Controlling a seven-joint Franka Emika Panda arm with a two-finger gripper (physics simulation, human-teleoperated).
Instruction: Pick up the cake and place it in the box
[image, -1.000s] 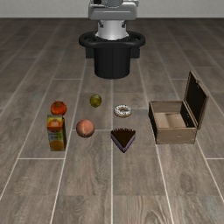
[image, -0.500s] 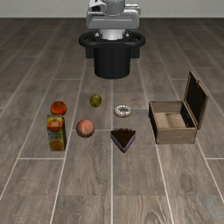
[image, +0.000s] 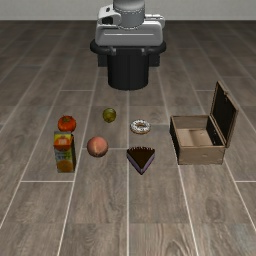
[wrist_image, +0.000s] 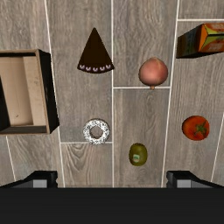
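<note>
Exterior: high, frontal. Wrist: apparently straight down. Both share the cake (image: 141, 159) (wrist_image: 94, 54).

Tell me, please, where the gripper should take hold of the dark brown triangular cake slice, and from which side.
Probably from straight above: the dark brown triangular cake slice lies flat with free space around it. Close the gripper across its two slanted sides near the wide end.

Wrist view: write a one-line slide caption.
Open gripper above a dark triangular cake slice lying apart from an open wooden box on a plank floor.
</note>
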